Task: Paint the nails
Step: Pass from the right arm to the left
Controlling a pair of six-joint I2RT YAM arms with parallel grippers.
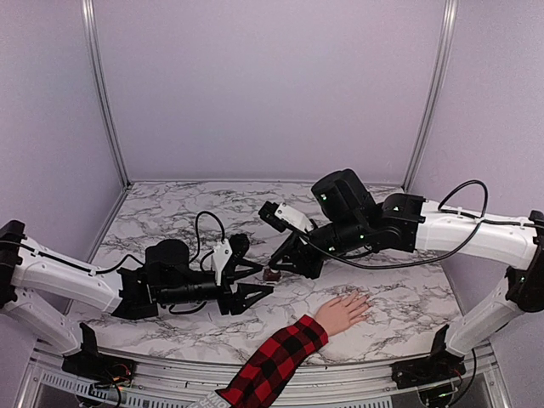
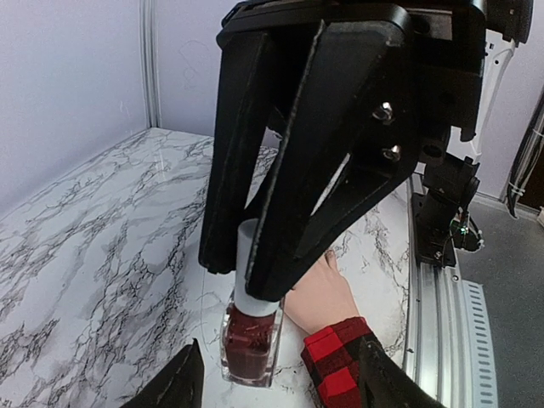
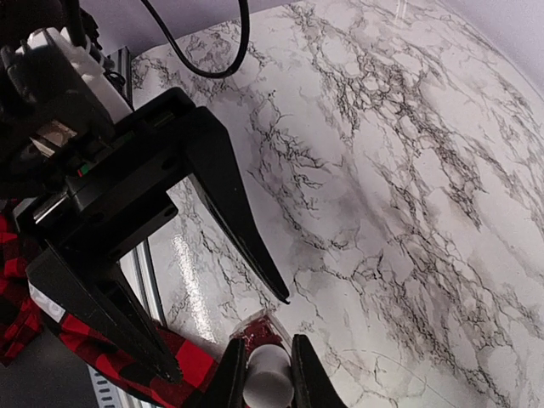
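A small dark-red polish bottle [image 2: 249,347] with a white cap [image 3: 269,384] is held upright above the marble table [image 1: 170,212]. My right gripper [image 1: 282,266] is shut on the cap from above; its own view shows the right gripper [image 3: 269,355] clamped around it. My left gripper [image 1: 260,281] is open, and in its own view the left gripper [image 2: 280,384] has its tips on either side of the bottle's base without touching. The pale hand [image 1: 343,311] with its plaid sleeve [image 1: 276,359] lies flat just right of the bottle. The nails are too small to make out; several fingertips show.
The lilac back wall [image 1: 272,85] and side walls enclose the table. A metal rail [image 2: 438,314] runs along the near edge. A black cable [image 1: 204,225] loops over the table behind the left arm. The two grippers are crowded together around the bottle.
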